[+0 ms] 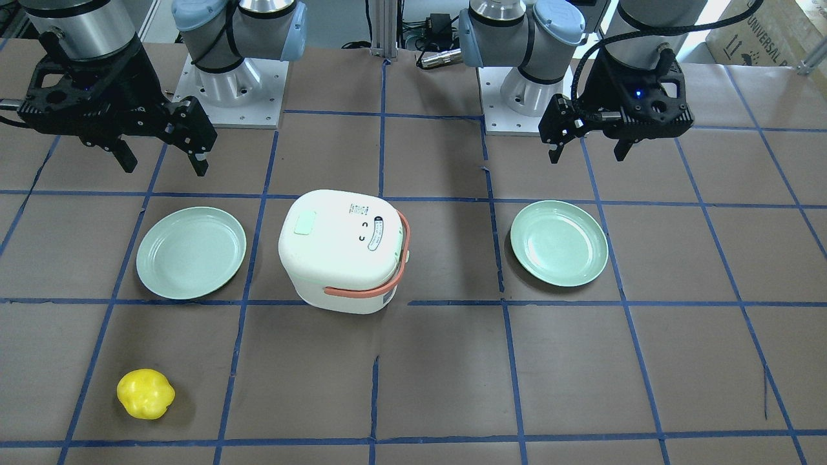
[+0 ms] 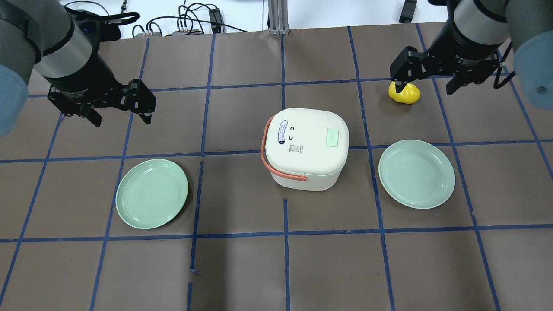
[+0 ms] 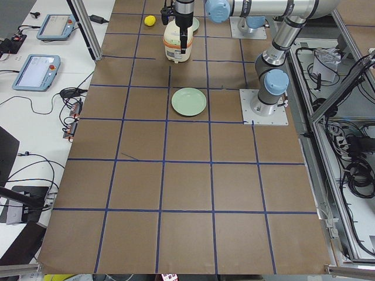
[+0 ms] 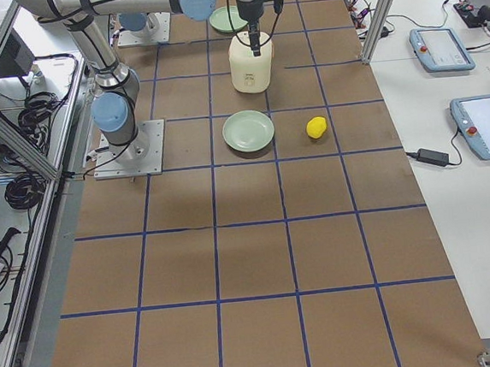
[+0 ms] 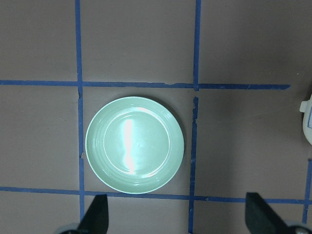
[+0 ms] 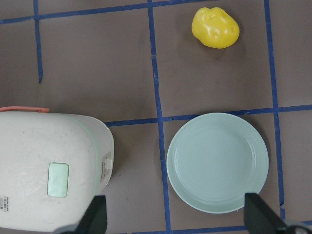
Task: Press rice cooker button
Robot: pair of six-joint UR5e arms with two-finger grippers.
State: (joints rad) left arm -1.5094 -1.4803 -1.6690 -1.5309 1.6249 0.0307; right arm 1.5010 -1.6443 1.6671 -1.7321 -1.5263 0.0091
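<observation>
The white rice cooker point(image 1: 342, 248) with an orange handle stands at the table's middle, also in the overhead view point(image 2: 306, 147). Its pale green button point(image 1: 303, 223) sits on the lid, toward my right side point(image 2: 332, 138) point(image 6: 58, 179). My left gripper point(image 1: 588, 155) point(image 2: 121, 119) is open and empty, raised well to the cooker's left. My right gripper point(image 1: 165, 166) point(image 2: 425, 90) is open and empty, raised to the cooker's right and beyond it. Neither gripper touches the cooker.
A green plate point(image 2: 151, 193) point(image 5: 134, 145) lies left of the cooker. A second green plate point(image 2: 417, 173) point(image 6: 217, 162) lies right of it. A yellow lumpy object point(image 2: 410, 95) point(image 6: 215, 27) lies beyond the right plate, under my right gripper.
</observation>
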